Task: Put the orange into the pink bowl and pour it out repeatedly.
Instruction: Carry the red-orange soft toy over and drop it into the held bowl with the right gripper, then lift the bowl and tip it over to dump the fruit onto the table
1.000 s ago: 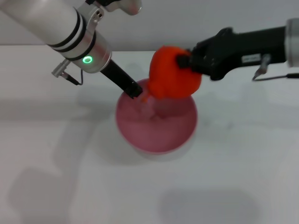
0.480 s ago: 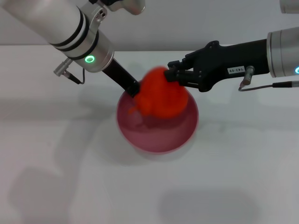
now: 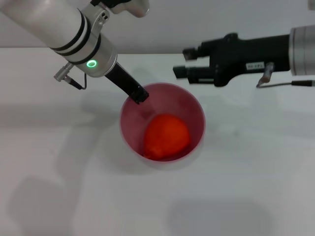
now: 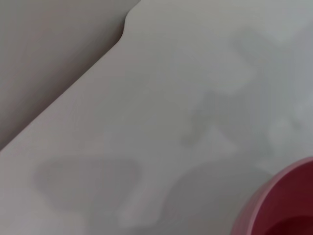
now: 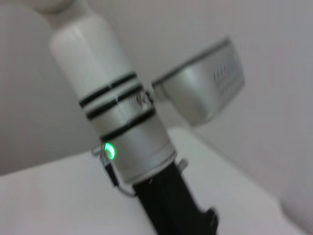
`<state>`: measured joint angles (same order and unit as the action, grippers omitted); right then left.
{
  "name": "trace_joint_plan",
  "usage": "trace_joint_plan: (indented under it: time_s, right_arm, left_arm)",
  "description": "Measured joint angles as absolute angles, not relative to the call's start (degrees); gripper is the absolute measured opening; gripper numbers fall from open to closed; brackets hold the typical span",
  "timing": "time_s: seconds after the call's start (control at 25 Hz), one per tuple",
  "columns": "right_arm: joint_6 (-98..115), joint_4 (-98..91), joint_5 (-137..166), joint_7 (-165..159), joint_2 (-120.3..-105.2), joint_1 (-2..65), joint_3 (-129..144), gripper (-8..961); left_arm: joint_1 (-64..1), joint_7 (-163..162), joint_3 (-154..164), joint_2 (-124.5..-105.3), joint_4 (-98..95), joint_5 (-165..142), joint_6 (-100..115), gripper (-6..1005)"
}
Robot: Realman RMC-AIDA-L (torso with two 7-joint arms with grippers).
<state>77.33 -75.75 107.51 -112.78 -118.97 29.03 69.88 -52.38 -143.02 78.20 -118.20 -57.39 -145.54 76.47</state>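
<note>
Orange [image 3: 166, 136] sits in the pink bowl [image 3: 196, 109], center frame. My right gripper [image 3: 186, 70], upper right, has fingers spread and empty. Left gripper [image 3: 139, 95] pinches the bowl's upper-left rim. Drop looks done; next I'd tip it out.

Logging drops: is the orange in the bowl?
In: the orange rests inside the pink bowl, free of both hands.

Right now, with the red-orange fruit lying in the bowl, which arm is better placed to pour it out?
Left. Its end effector already sits on the rim of the glossy pink plastic bowl holding the orange; the right end effector hangs open, apart from it.
</note>
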Motion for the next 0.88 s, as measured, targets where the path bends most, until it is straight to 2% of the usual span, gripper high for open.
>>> trace_joint_plan:
  time_s: [0.24,0.44,0.64,0.88]
  right_arm:
    - [74.66,-69.30,85.62,-84.94,-118.98,22.25,67.21,493]
    - [75.56,-55.20,59.21,-52.89,-118.99,18.09,67.48,502]
    - [78.75,-41.02,37.98,-33.49,-119.14,17.88,67.70,501]
    - [83.82,-28.30,19.58,-24.87,-119.01,19.11,67.10,501]
  left_arm:
    - [-52.07,-142.06,80.01,-118.22,-57.39,-145.37,75.41,45]
    - [-50.73,-141.31,82.27,-118.43,-58.03,-145.18,70.81,45]
    - [-47.83,-141.25,88.51,-118.38,-61.01,-143.48,61.95,45]
    - [-42.24,-141.35,97.95,-118.42,-66.54,-143.38,47.75,45]
